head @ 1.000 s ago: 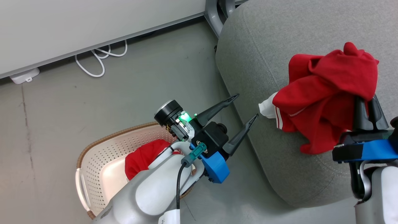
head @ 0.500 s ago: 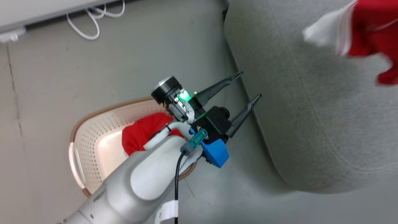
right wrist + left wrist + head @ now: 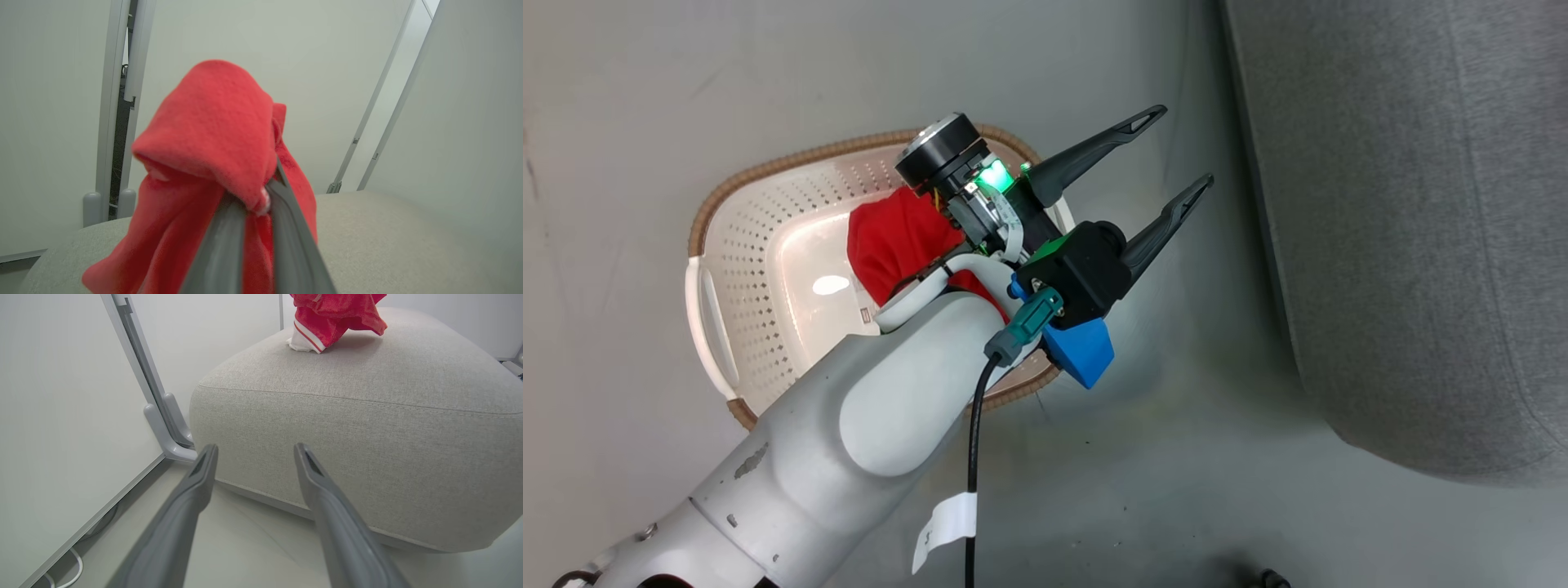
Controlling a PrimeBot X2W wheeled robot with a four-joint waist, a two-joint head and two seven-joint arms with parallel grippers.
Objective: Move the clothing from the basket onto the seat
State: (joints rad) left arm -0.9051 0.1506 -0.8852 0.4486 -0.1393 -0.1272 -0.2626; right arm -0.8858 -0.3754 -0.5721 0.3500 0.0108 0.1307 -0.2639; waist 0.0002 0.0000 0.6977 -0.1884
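In the head view a red piece of clothing (image 3: 890,241) lies in the cream perforated basket (image 3: 768,245), partly hidden by my left arm. My left gripper (image 3: 1178,151) hangs open and empty over the floor between the basket and the grey seat (image 3: 1405,245). The left wrist view shows the same open gripper (image 3: 255,449) facing the seat's side (image 3: 367,428), with a second red garment (image 3: 335,314) hanging onto the seat top, its white-trimmed end touching. My right gripper (image 3: 261,196) is shut on that red garment (image 3: 212,122) above the seat (image 3: 388,241).
White wall panels stand behind the seat, with a grey post foot (image 3: 165,424) at its corner. A white cable (image 3: 69,571) lies along the wall base. Grey floor (image 3: 1143,457) runs between the basket and the seat.
The head camera has swung down and left, so the basket sits higher in view and the red garment on the seat has left it. Both grippers keep their states.
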